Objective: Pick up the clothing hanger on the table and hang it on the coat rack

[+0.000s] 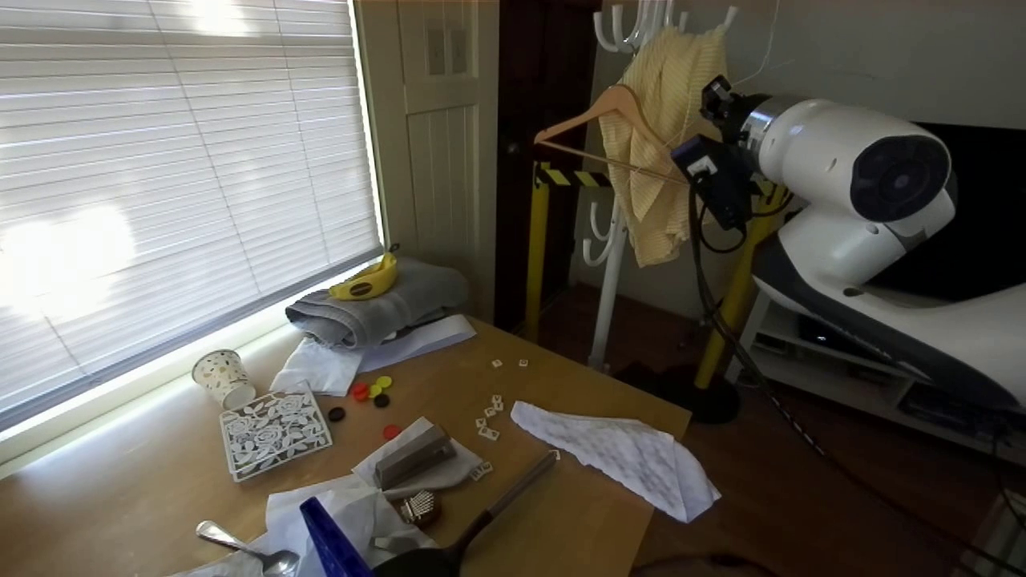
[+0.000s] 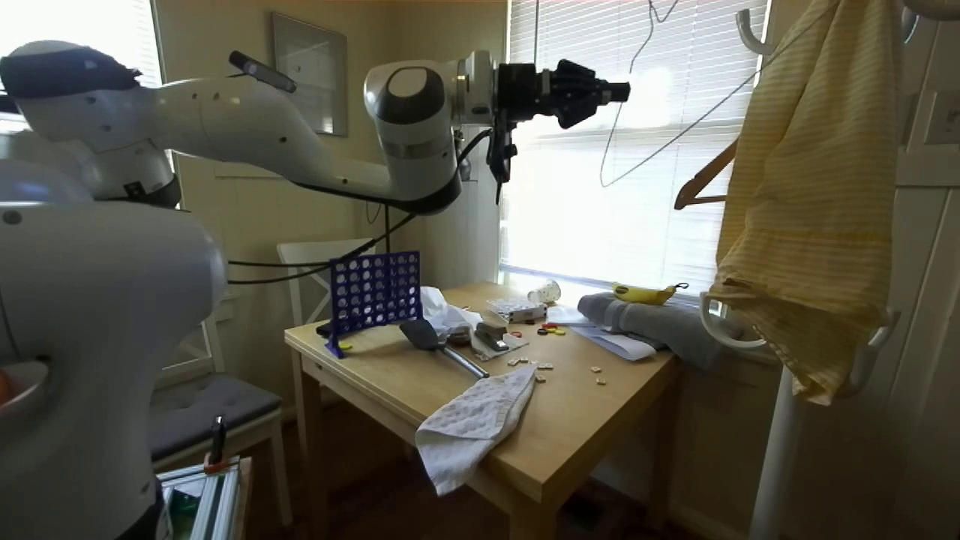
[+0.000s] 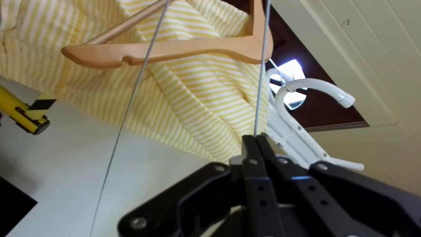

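Near the tall, slim white coat rack (image 1: 611, 280), the broad light-brown wooden table (image 2: 577, 420) is set. Over the coat rack's upper hooks a long yellow-and-white striped cloth (image 2: 817, 187) is draped, in whose loose folds the tool could be snagged. Short of the coat rack, the black, jointed gripper (image 3: 255, 140) is held with its fingers pressed together, no wood between them. On the coat rack, the pale wooden clothing hanger (image 3: 184, 49) is seemingly hung from a curved white hook (image 3: 315, 84); the task is judged nearly done. Before the coat rack, a thin grey cord (image 3: 260, 82) is seen reaching the fingertips; whether it is pinched or merely passed behind cannot be told. If pinched, it could be dragged by a retreat, and the hanger knocked loose or the coat rack tipped.
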Robot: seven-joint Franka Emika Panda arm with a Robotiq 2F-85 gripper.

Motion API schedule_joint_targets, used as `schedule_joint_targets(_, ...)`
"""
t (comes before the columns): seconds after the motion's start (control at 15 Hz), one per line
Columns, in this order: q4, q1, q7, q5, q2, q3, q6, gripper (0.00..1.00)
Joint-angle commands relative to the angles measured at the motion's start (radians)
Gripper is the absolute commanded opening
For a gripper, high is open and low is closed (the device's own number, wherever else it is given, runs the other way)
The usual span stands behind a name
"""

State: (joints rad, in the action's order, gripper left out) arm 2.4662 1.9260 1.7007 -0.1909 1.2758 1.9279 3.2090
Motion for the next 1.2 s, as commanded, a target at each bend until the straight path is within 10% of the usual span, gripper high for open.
schedule_joint_targets(0.0, -0.005, -0.004, -0.084, -0.092, -0.003, -0.013, -0.005, 0.02)
schedule_joint_targets(1.13, -0.105, 0.025, -0.314, -0.189, -0.365, 0.163, -0.270, 0.01)
